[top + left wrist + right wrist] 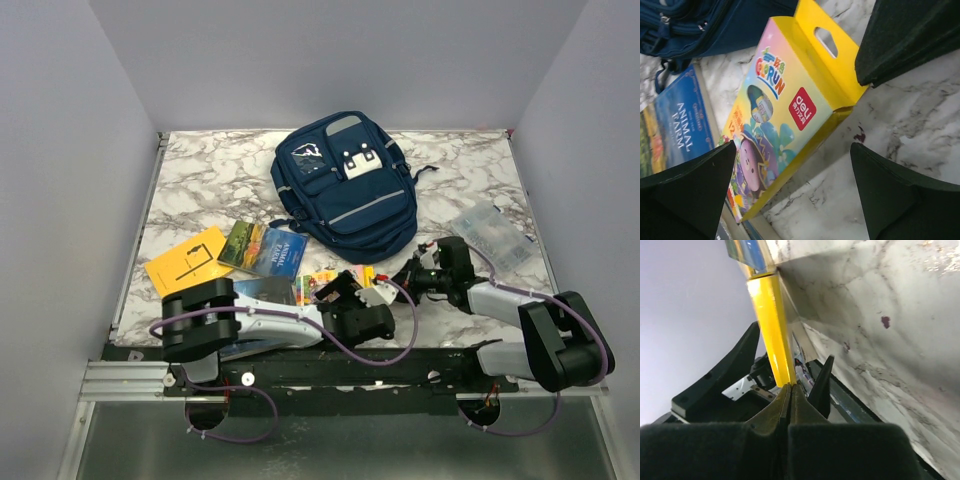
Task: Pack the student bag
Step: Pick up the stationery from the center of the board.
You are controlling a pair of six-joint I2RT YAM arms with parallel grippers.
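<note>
The white, grey-veined marble table [200, 170] carries everything in view. The navy student bag [345, 195] lies flat, front pockets up, toward 12 o'clock and a little right of centre. At about 3 o'clock, apart from the bag, sits a clear plastic case [492, 235]. At 9 o'clock a yellow booklet [188, 262] lies flat, with the "Animal Farm" paperback [265, 250] just beside it on its 3 o'clock side, near the bag's lower corner. Toward 6 o'clock a dark blue book [265, 290] lies partly hidden, and the yellow carton [785, 115] lies slanted, one end over the books, its hang-tab end held up off the marble in the right gripper.
</note>
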